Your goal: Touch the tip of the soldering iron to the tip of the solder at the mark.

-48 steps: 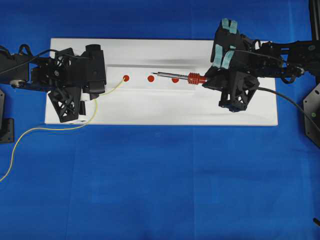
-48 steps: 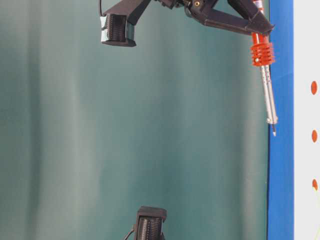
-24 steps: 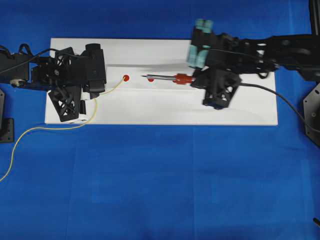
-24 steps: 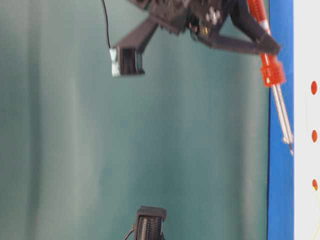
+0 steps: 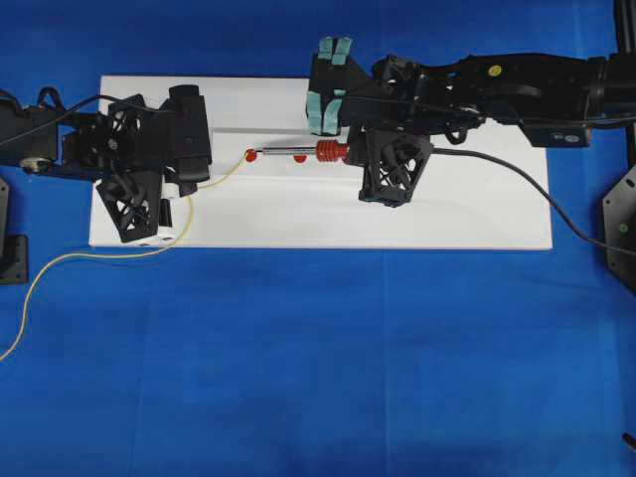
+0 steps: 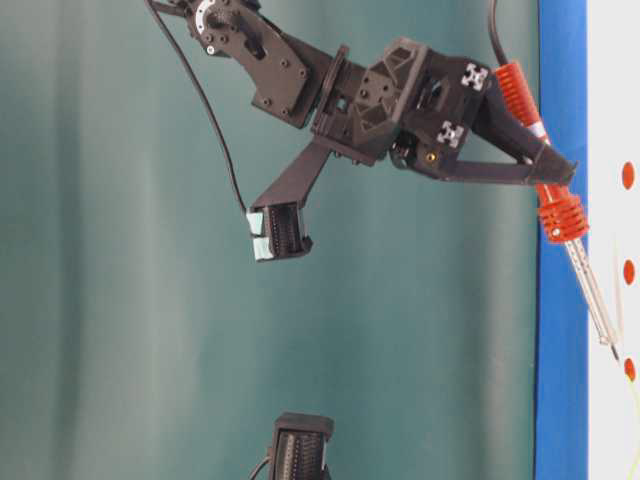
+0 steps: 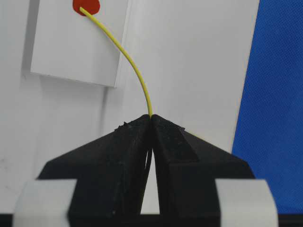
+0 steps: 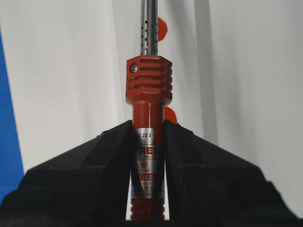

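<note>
Having swept leftward along the white board, now bringing the soldering iron tip close beside the leftmost red mark. Still holding the solder, tip resting on that mark, in the tightly closed left pincer. Risking overshoot: pushing further, knocking the springy wire aside. Clamping the iron's handle in the right pincer, shaft projecting straight ahead.

You have the board lying across the upper middle of the overhead frame on the cloth. On it, the solder runs from the left, the soldering iron from the right, tips close together at the leftmost mark.
</note>
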